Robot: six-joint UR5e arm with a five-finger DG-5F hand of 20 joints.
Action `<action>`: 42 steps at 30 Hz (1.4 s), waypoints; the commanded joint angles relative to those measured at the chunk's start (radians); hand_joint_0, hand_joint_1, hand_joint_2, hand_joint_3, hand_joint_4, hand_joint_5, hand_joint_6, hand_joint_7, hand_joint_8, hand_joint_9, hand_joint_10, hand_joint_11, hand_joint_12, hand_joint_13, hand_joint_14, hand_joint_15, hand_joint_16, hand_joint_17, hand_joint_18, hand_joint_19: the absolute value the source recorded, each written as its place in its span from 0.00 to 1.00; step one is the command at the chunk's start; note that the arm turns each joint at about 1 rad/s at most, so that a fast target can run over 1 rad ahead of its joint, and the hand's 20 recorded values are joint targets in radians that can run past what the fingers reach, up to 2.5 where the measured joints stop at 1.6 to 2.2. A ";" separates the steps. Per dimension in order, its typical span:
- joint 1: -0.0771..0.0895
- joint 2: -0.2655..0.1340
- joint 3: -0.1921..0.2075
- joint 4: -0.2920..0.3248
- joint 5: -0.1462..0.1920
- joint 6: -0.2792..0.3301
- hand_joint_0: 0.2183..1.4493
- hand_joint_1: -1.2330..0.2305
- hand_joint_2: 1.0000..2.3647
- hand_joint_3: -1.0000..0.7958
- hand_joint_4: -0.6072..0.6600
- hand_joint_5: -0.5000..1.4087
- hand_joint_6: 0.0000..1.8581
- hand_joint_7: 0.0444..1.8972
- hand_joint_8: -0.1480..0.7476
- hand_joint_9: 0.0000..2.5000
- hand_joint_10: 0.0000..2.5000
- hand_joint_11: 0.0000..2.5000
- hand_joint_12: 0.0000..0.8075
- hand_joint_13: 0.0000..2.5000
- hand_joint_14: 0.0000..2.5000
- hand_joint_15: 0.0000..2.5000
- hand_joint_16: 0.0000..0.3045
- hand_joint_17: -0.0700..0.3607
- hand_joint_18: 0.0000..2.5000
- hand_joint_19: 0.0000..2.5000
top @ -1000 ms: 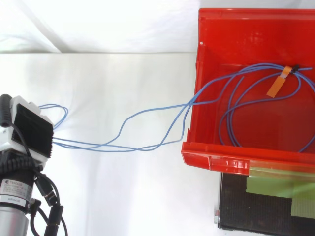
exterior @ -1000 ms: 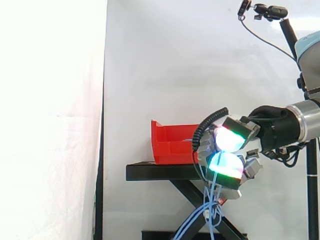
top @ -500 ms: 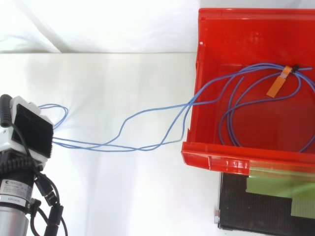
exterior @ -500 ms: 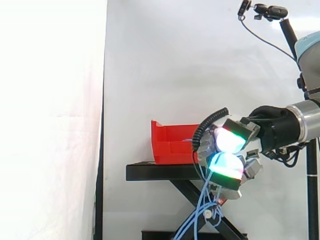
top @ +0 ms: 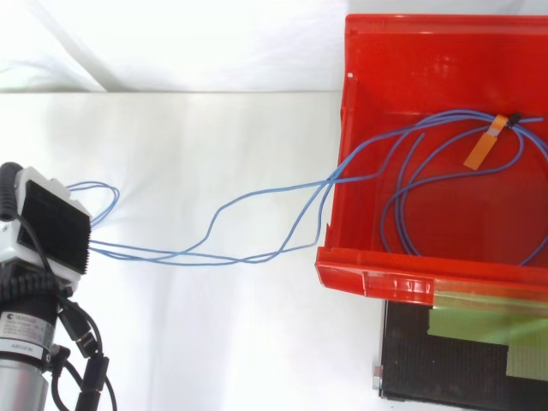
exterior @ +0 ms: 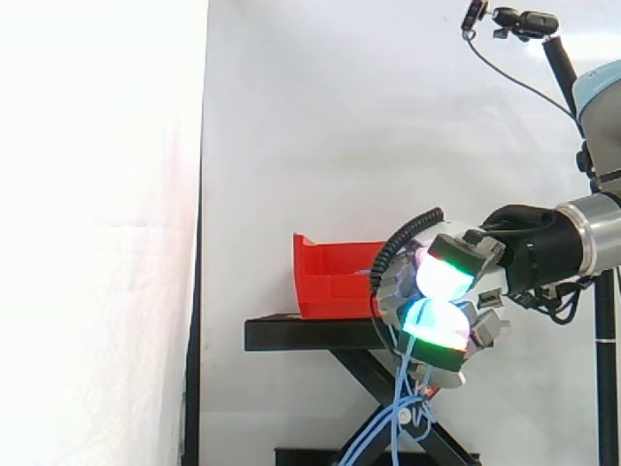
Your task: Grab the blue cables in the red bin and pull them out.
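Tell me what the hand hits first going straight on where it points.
Likely nothing: the glowing-tipped robot hand points past the red plastic bin, which the top view shows well to its side; only white curtain lies ahead.

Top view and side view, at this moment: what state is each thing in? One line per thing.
robot hand: shut on the blue cables, clear of the bin.
blue cables: partly out; strands run from the hand over the bin's wall, loops lie inside.
red bin: upright on the stand, holding the loops.
orange tag: on the cables, inside the bin.
black stand: carrying the bin.
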 commanded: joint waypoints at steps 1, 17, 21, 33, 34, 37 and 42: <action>0.000 0.001 0.000 0.005 0.000 -0.001 0.59 0.15 0.01 0.22 0.56 0.77 0.47 0.28 0.44 0.57 0.01 0.66 0.39 0.61 0.12 0.64 0.13 0.37 0.38 0.42; 0.000 -0.001 0.000 0.005 0.000 -0.001 0.59 0.15 0.01 0.24 0.55 0.74 0.59 0.23 0.45 0.57 0.01 0.64 0.39 0.60 0.14 0.62 0.13 0.37 0.38 0.41; 0.000 -0.001 0.000 0.005 0.000 -0.001 0.59 0.15 0.01 0.25 0.55 0.74 0.61 0.22 0.46 0.57 0.01 0.64 0.38 0.60 0.15 0.62 0.13 0.37 0.38 0.41; 0.000 0.001 0.000 0.005 0.000 -0.001 0.60 0.15 0.01 0.25 0.57 0.74 0.62 0.21 0.46 0.57 0.01 0.64 0.39 0.61 0.14 0.63 0.13 0.37 0.39 0.41; 0.000 0.001 0.000 0.005 0.000 -0.001 0.60 0.15 0.01 0.25 0.56 0.74 0.62 0.20 0.46 0.57 0.01 0.64 0.38 0.61 0.14 0.63 0.13 0.37 0.39 0.41; 0.000 -0.001 0.000 0.005 0.000 -0.001 0.60 0.15 0.01 0.25 0.56 0.74 0.62 0.21 0.46 0.57 0.01 0.63 0.38 0.61 0.14 0.63 0.13 0.37 0.38 0.41; 0.000 -0.001 0.000 0.005 0.000 -0.001 0.60 0.15 0.01 0.25 0.57 0.74 0.62 0.20 0.45 0.57 0.01 0.64 0.38 0.61 0.13 0.64 0.14 0.38 0.38 0.41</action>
